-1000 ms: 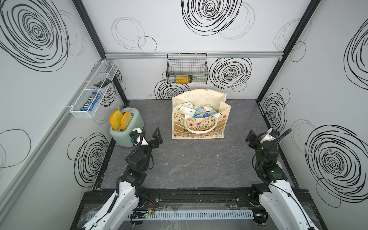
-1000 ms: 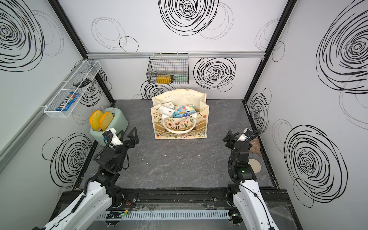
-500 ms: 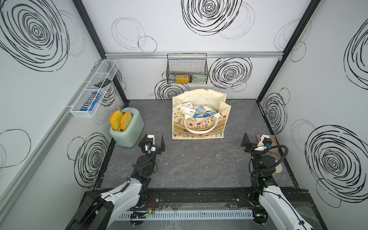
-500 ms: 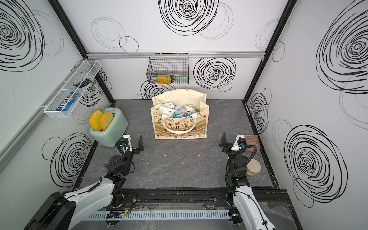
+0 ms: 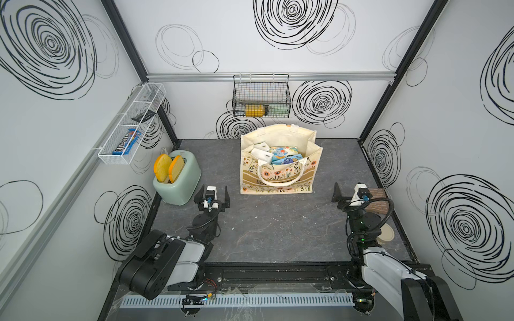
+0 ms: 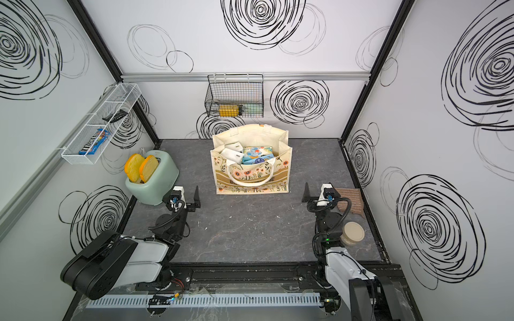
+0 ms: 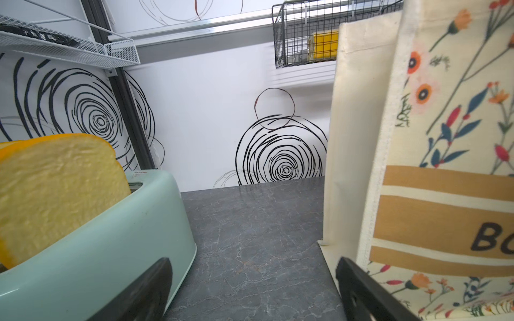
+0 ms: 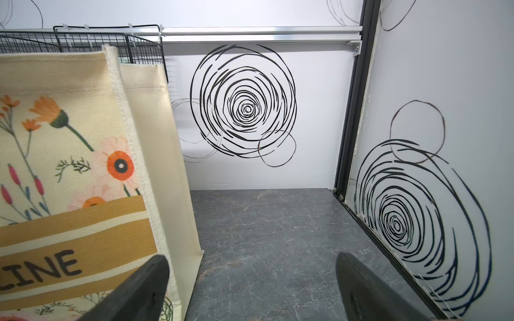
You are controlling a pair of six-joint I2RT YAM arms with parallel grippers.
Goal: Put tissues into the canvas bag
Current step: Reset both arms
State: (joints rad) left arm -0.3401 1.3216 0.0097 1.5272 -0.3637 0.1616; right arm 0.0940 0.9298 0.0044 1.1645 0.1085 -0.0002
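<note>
Both left gripper (image 5: 213, 192) and right gripper (image 5: 350, 194) are gaping apart, empty | tissues (image 5: 281, 155) are sitting in bag (image 5: 278, 179) at 12 o'clock | risk: left gripper clipping toaster (image 5: 179, 182) at 10 o'clock.

tissues (image 5: 281, 154) in canvas bag (image 5: 303, 178) | toaster (image 5: 182, 184) left of canvas bag

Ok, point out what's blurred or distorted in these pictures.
Left wrist view: bread and left fingers soft, bag print sharp. Right wrist view: right fingers soft, bag lettering crisp. Both top views: sharp, evenly lit, corner posts splayed by the wide lens.
</note>
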